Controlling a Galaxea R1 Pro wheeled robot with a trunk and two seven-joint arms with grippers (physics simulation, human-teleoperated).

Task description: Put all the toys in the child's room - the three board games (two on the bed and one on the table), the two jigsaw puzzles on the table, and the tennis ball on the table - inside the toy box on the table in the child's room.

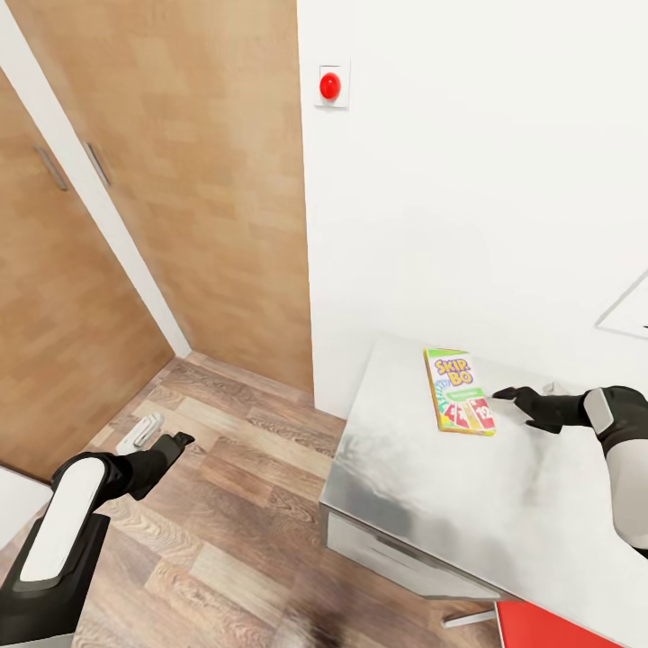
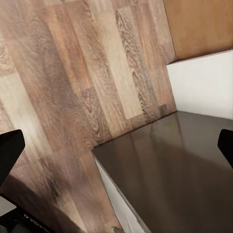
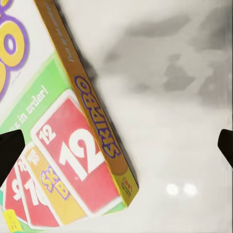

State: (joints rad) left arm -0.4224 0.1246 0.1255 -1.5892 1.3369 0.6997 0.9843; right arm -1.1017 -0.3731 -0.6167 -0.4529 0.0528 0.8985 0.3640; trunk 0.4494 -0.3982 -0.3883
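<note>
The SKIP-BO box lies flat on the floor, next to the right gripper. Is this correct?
Not quite: the SKIP-BO box lies flat on the table, not on the floor, as the head view shows. It is indeed next to the right gripper.

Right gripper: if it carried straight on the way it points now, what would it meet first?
Most likely the SKIP-BO box lying flat on the table. The right gripper points at its near long edge, jaws open, seemingly just short of it; exact height is unclear.
</note>
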